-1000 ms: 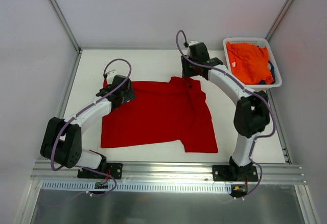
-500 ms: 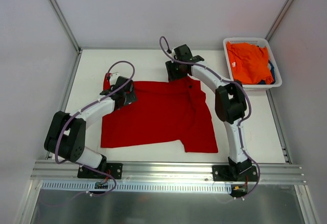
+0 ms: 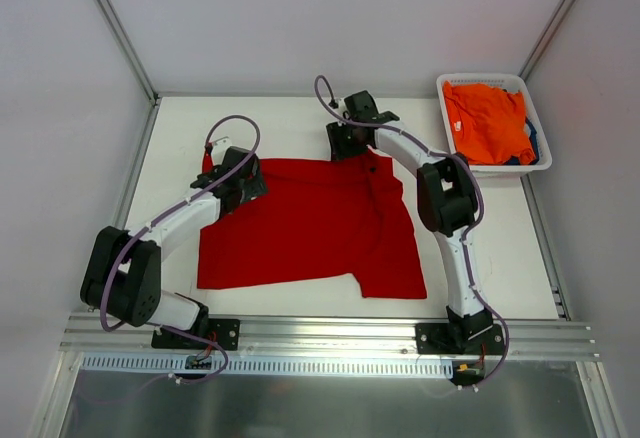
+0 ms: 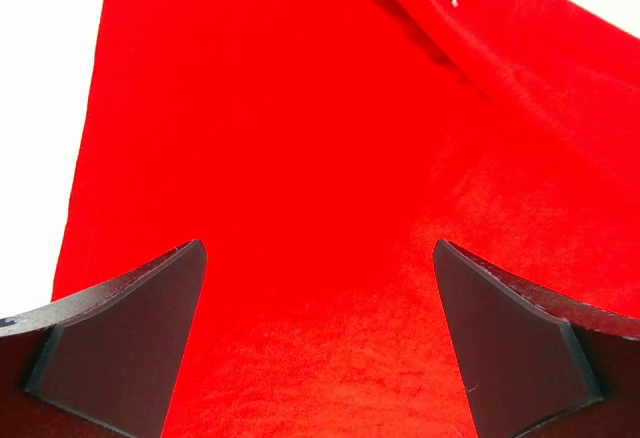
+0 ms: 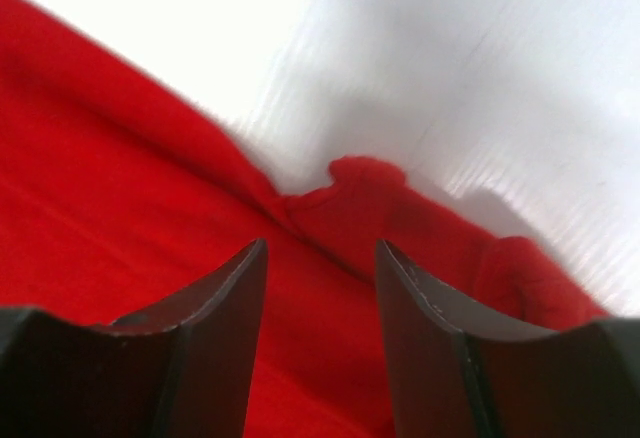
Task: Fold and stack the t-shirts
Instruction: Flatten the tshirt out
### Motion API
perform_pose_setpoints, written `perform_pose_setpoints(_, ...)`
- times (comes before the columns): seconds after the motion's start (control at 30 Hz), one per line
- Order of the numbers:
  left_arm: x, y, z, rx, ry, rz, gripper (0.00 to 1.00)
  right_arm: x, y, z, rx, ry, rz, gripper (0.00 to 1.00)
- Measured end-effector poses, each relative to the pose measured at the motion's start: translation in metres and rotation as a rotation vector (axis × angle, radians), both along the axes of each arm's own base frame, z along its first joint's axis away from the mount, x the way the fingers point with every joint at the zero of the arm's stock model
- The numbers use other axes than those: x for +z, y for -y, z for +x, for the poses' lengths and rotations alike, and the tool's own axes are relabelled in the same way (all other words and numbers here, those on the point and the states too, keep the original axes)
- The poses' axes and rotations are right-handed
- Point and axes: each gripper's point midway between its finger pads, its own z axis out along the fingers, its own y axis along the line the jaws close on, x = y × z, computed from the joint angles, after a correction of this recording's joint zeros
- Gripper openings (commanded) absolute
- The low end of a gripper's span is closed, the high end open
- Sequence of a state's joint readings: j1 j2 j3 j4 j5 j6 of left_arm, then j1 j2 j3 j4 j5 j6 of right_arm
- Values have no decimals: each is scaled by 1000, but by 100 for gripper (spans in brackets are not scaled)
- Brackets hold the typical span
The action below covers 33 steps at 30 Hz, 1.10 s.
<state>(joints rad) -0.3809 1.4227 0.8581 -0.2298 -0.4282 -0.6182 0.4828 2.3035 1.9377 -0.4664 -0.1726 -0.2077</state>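
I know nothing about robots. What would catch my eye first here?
The bright red t-shirt spread out in the middle of the white table, with the left arm and right arm reaching over its far edge. At the back right, a white basket holds a crumpled orange t-shirt.

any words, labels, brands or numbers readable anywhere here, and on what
None: no readable text in any view.
The red t-shirt is plain cloth with no print.
The orange t-shirt shows a small white tag, not readable.
The white basket shows no label.
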Motion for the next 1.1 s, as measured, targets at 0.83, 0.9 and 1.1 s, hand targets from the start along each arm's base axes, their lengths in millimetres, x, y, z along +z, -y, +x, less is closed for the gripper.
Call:
perform_pose_setpoints(0.83,4,0,0,-1,12,-4,99,-11,4,22,118,212,-286,33)
perform_pose_setpoints(0.9,4,0,0,-1,12,-4,99,-11,6,22,116,212,-292,20)
perform_pose_setpoints(1.1,6,0,0,-6,15,-1,99,-12,10,23,106,214,-312,1)
